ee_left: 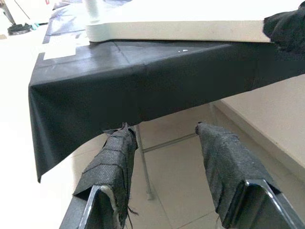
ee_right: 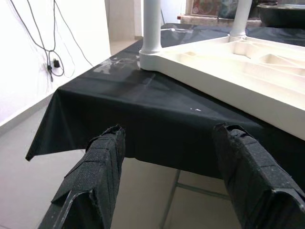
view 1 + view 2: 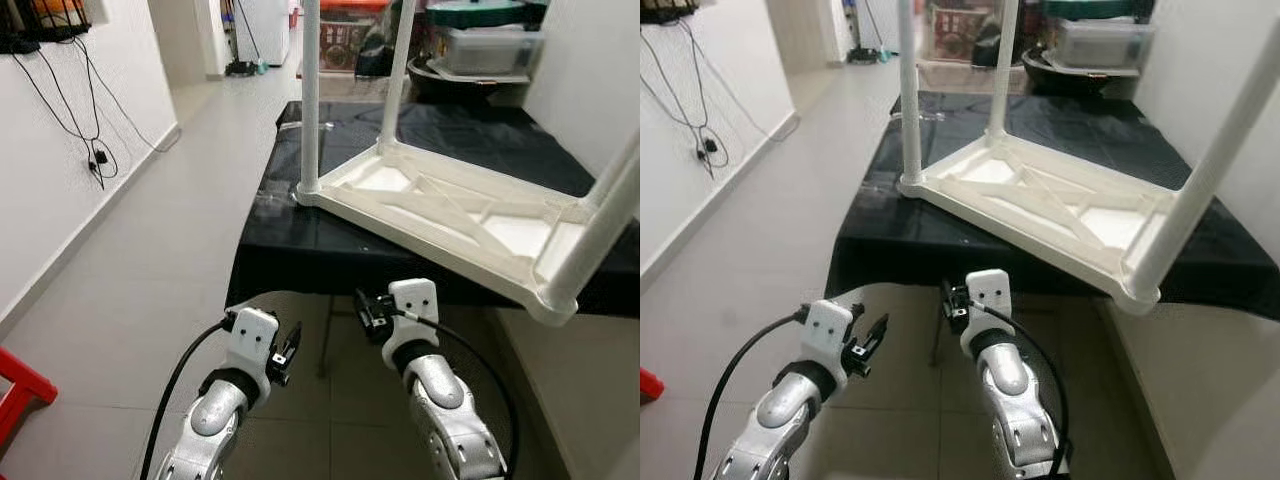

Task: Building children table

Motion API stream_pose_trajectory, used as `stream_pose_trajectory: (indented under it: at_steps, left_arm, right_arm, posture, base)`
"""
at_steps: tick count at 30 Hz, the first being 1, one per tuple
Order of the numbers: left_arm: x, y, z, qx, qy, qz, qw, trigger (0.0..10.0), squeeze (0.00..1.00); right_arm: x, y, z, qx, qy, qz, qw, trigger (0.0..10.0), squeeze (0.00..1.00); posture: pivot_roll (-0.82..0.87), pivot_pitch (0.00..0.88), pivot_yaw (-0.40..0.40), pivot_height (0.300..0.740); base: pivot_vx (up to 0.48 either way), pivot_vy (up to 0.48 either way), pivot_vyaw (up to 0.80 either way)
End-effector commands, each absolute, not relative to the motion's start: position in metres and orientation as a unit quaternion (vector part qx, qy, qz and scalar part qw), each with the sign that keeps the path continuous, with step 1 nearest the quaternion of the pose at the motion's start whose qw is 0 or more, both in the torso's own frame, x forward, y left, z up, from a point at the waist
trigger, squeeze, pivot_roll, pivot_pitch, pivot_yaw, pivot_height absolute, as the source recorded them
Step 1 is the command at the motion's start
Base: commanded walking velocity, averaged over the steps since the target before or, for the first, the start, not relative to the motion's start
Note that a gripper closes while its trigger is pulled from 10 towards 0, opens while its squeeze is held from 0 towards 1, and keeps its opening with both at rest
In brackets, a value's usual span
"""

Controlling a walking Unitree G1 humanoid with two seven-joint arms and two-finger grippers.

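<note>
Both claws, left gripper (image 3: 287,355) and right gripper (image 3: 368,312), hang open and empty in front of the upturned children's table (image 3: 470,215), whose overhanging corner could tip it off the black-covered table (image 3: 300,240).

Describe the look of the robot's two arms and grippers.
Both arms are silver, with rounded segments and white blocks at the wrists. The left gripper and right gripper each have two long black fingers wrapped in woven black fabric. A black cable loops to each wrist.

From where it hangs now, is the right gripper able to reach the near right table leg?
Probably yes: the right gripper is open in front of the black-covered table's edge; nothing blocks the leg above.
</note>
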State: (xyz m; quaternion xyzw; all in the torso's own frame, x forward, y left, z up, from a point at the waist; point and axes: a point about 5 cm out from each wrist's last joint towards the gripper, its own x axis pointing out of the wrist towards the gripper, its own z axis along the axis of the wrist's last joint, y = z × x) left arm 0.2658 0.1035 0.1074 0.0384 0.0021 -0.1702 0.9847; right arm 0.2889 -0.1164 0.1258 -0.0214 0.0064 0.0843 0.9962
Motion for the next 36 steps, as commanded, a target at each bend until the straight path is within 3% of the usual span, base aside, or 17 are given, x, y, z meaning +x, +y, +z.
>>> stream_pose_trajectory:
  at_steps: [1,8,20,26,28,29,30,31,33,36]
  left_arm:
    - [0.265,0.103,0.104,0.042,0.011,-0.168,0.985,10.0,0.00]
    - [0.264,0.104,0.103,0.030,0.010,-0.170,0.985,10.0,0.00]
    - [0.263,0.104,0.102,0.028,0.013,-0.169,0.985,10.0,0.00]
    - [0.264,0.105,0.102,0.019,0.015,-0.167,0.986,10.0,0.00]
    - [0.264,0.105,0.102,0.021,0.015,-0.169,0.985,10.0,0.00]
    - [0.264,0.105,0.102,0.021,0.015,-0.169,0.985,10.0,0.00]
    - [0.264,0.105,0.102,0.021,0.015,-0.169,0.985,10.0,0.00]
    - [0.264,0.105,0.102,0.021,0.015,-0.169,0.985,10.0,0.00]
    - [0.264,0.105,0.103,0.022,0.015,-0.169,0.985,10.0,0.00]
    - [0.264,0.105,0.103,0.021,0.014,-0.167,0.986,10.0,0.00]
  right_arm:
    - [0.290,-0.118,0.122,-0.024,0.013,0.083,0.996,10.0,0.00]
    - [0.296,-0.120,0.125,-0.019,0.007,0.087,0.996,10.0,0.00]
    - [0.300,-0.119,0.130,-0.010,-0.005,0.115,0.993,10.0,0.00]
    - [0.300,-0.116,0.130,0.010,-0.005,0.145,0.989,10.0,0.00]
    - [0.295,-0.106,0.130,0.049,0.006,0.233,0.971,10.0,0.00]
    - [0.295,-0.106,0.130,0.049,0.006,0.233,0.971,10.0,0.00]
    - [0.286,-0.099,0.129,0.059,0.018,0.307,0.950,10.0,0.00]
    - [0.286,-0.099,0.129,0.059,0.018,0.307,0.950,10.0,0.00]
    - [0.268,-0.094,0.124,0.067,0.047,0.417,0.905,10.0,0.00]
    - [0.259,-0.101,0.118,0.052,0.078,0.466,0.880,10.0,0.00]
  posture:
    - [0.04,0.000,-0.033,0.740]
    - [0.04,0.000,-0.032,0.740]
    - [0.04,0.000,-0.032,0.740]
    - [0.04,0.000,-0.032,0.740]
    - [0.04,0.000,-0.030,0.740]
    - [0.04,0.000,-0.030,0.740]
    - [0.04,0.000,-0.027,0.740]
    - [0.04,0.000,-0.027,0.740]
    - [0.04,0.000,-0.031,0.740]
    - [0.05,0.000,-0.032,0.740]
  base:
    - [0.000,-0.439,0.00]
    - [0.000,-0.440,0.00]
    - [0.254,-0.405,0.00]
    - [0.082,0.000,0.00]
    - [0.000,0.000,0.00]
    - [0.000,0.000,0.00]
    - [0.000,0.000,0.00]
    - [0.000,0.000,0.00]
    - [0.000,0.000,0.00]
    - [0.000,0.000,0.00]
